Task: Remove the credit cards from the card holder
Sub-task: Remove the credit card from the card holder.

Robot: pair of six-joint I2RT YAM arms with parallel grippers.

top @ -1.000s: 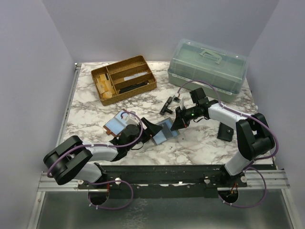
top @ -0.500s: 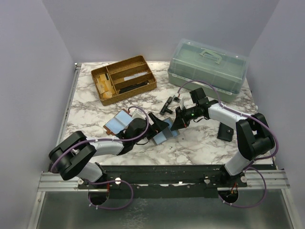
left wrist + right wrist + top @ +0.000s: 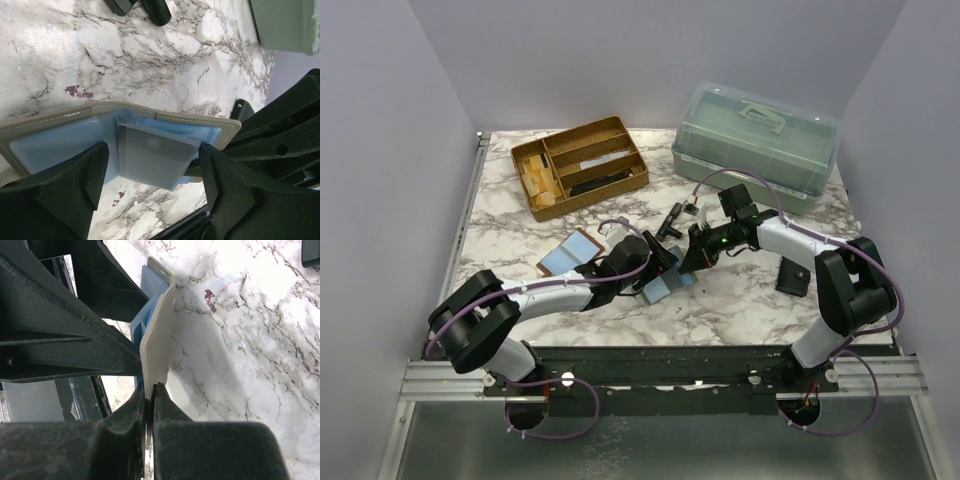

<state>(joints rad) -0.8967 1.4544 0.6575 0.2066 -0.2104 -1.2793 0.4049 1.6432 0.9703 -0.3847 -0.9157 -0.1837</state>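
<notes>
Pale plain walls (image 3: 380,120) close off the marble desk (image 3: 740,305) on its left, far and right sides. The near side ends at a metal rail (image 3: 670,375). Landmark: the card holder (image 3: 667,287), spread open near the desk's middle and well apart from every edge. Bare marble lies on its near side and to its right.

Beyond and to the right of the holder stands a clear green lidded case (image 3: 756,135). Beyond and to the left is a wooden tray (image 3: 602,196) with compartments, its contents too small to name. Just left of the holder a light-blue flat piece (image 3: 570,253) with a brownish edge lies on the desk; whether it is one item or two cannot be told. Right of the holder lies a black pouch (image 3: 793,277), and just beyond the holder a small black tool (image 3: 670,220).

Left hand (image 3: 150,175): fingers apart, one on each side of the credit card (image 3: 152,157), which sits at the holder's blue inner pocket. How far it is seated, and whether the fingers touch it, cannot be told.

Right hand (image 3: 151,386): fingers together, clamped on the edge of the holder's tan cover.

From above, both hands hide most of the holder. A faint mark on the card's face is too blurred to read.
</notes>
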